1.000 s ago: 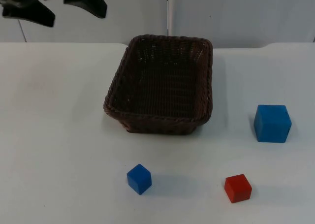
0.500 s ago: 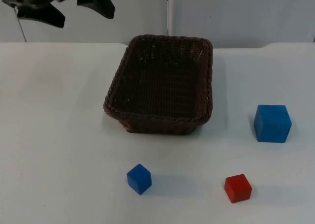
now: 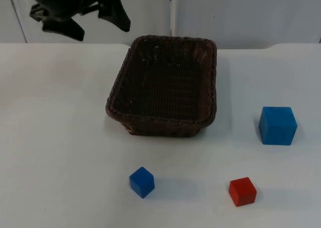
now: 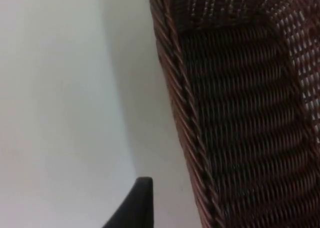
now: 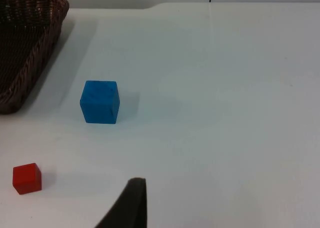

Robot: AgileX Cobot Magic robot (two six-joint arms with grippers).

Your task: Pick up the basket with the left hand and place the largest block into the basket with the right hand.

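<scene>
Left claw [image 3: 98, 23] hangs in the air by the far left corner of the brown basket [image 3: 165, 85], with its two fingers spread apart and holding nothing. One black fingertip [image 4: 135, 205] sits just beside the basket's woven rim [image 4: 185, 123]. The basket rests on the white counter [image 3: 55, 138]. Right claw: it is open, and one fingertip [image 5: 131, 204] shows above the counter. The big blue block [image 3: 277, 125] sits well to the right of the basket. A small blue block [image 3: 142, 182] and a small red block [image 3: 242, 191] lie nearer the front.
</scene>
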